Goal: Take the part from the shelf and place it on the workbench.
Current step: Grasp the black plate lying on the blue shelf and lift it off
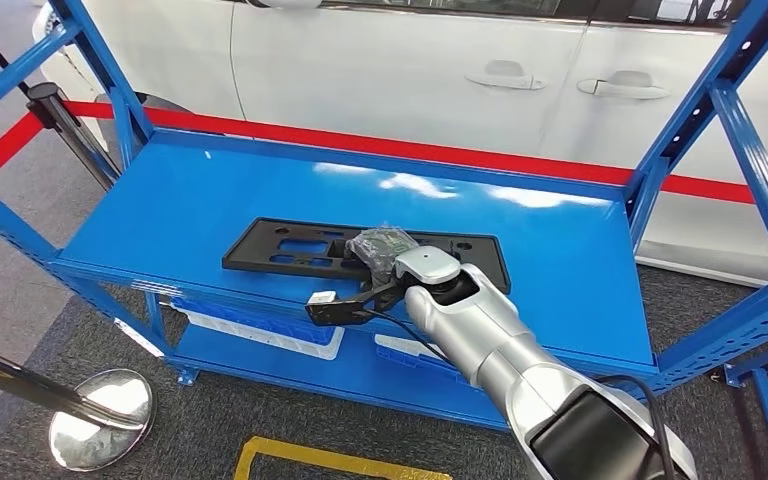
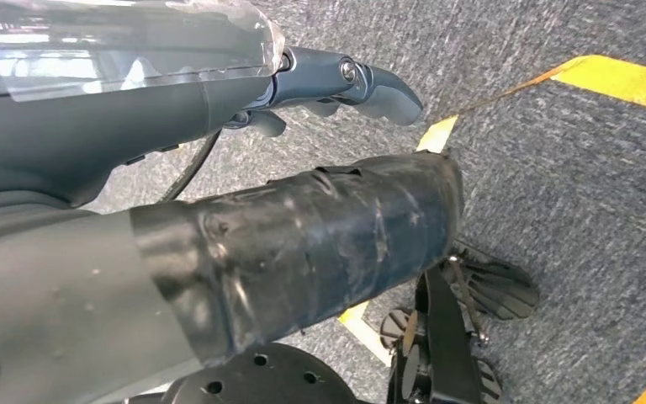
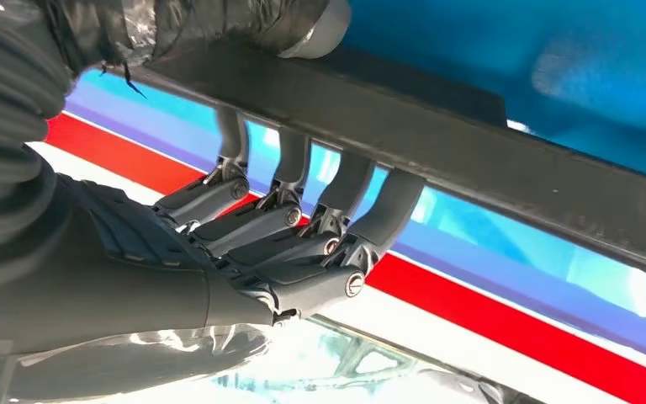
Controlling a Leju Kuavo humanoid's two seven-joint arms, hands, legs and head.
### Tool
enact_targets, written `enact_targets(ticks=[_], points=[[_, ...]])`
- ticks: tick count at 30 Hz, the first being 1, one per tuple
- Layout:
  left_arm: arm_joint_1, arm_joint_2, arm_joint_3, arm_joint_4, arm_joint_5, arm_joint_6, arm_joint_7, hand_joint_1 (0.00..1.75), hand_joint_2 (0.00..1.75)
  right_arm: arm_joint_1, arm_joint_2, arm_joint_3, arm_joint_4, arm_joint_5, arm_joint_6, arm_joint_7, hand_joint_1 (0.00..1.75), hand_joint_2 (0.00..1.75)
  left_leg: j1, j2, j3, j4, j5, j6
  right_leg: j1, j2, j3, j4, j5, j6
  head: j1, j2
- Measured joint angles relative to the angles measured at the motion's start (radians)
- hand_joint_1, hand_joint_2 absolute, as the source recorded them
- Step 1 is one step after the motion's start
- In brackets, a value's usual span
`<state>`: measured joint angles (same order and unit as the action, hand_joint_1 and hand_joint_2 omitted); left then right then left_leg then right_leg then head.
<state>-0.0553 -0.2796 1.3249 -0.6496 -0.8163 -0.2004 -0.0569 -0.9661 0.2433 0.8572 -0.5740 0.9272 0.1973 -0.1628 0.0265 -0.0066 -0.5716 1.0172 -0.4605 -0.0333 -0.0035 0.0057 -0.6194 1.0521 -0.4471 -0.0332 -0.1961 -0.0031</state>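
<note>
The part, a flat black plate with cut-outs, lies on the blue shelf, near its front edge. The right arm reaches in from below and the right hand is on the part's middle, so that stretch of the plate is hidden in the head view. In the right wrist view the fingers curl up against the underside of the part's dark edge while the taped thumb lies on the other face, so the hand grips the part. Whether the plate is already lifted clear of the shelf is hard to tell.

The left hand hangs over grey carpet with yellow floor tape. Its fingers are curled in and nothing is visible in them, though most of the hand is hidden behind the taped thumb and the clear cover.

Behind the shelf stands a white car, cut off at the top, and a red barrier belt.
</note>
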Motion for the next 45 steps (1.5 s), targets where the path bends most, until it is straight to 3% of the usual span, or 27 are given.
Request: enact_targets(ticks=[13,18,23,28,36,40,45], points=[[-0.007,0.053,0.0,0.115,-0.012,0.061,-0.042,0.0,0.0,0.025,-0.011,0.006,-0.026,0.004,-0.025,-0.001,1.75,1.75,0.0,0.0,0.001,0.0,0.0,0.005,-0.003,0.0,0.001,-0.002,0.001,0.003,0.0,0.0],[-0.008,0.075,0.0,0.163,-0.013,0.088,-0.049,0.0,0.0,0.061,-0.02,0.005,-0.064,0.017,-0.106,0.026,1.75,1.75,0.0,0.0,0.001,-0.001,0.0,0.005,-0.003,0.0,0.001,-0.002,0.001,0.003,0.0,0.0],[-0.002,0.063,0.0,0.166,-0.028,0.083,-0.016,0.0,0.0,0.182,-0.056,-0.061,-0.329,0.196,-0.246,0.106,1.75,1.75,0.0,0.0,-0.003,0.0,0.0,0.005,-0.003,0.0,-0.002,-0.002,0.001,0.003,0.0,0.0],[0.011,0.014,0.0,0.096,-0.043,0.033,0.018,0.0,0.0,0.259,-0.08,-0.156,-0.616,0.314,-0.234,0.115,1.75,1.75,0.0,0.0,-0.005,0.0,0.0,0.006,-0.003,0.0,-0.004,-0.002,0.001,0.004,0.0,0.0],[0.015,-0.006,0.0,0.062,-0.072,0.023,-0.005,0.0,0.0,0.296,-0.106,-0.229,-0.822,0.448,-0.289,0.101,1.75,1.75,0.0,0.0,-0.006,0.0,0.0,0.006,-0.003,0.0,-0.006,-0.002,0.0,0.004,0.0,0.0],[0.012,0.0,-0.001,0.082,-0.096,0.031,-0.047,0.0,1.75,0.278,-0.138,-0.254,-0.947,0.509,-0.288,0.086,1.75,1.75,0.0,0.0,-0.005,0.0,0.0,0.006,-0.003,0.0,-0.006,-0.002,0.0,0.004,0.0,0.0],[0.003,0.033,-0.007,0.151,-0.13,0.052,-0.108,0.0,1.75,0.251,-0.192,-0.256,-1.035,0.563,-0.289,0.08,1.75,1.75,0.0,0.0,-0.006,0.0,0.0,0.006,-0.003,0.0,-0.005,-0.001,0.0,0.005,0.0,0.0]])
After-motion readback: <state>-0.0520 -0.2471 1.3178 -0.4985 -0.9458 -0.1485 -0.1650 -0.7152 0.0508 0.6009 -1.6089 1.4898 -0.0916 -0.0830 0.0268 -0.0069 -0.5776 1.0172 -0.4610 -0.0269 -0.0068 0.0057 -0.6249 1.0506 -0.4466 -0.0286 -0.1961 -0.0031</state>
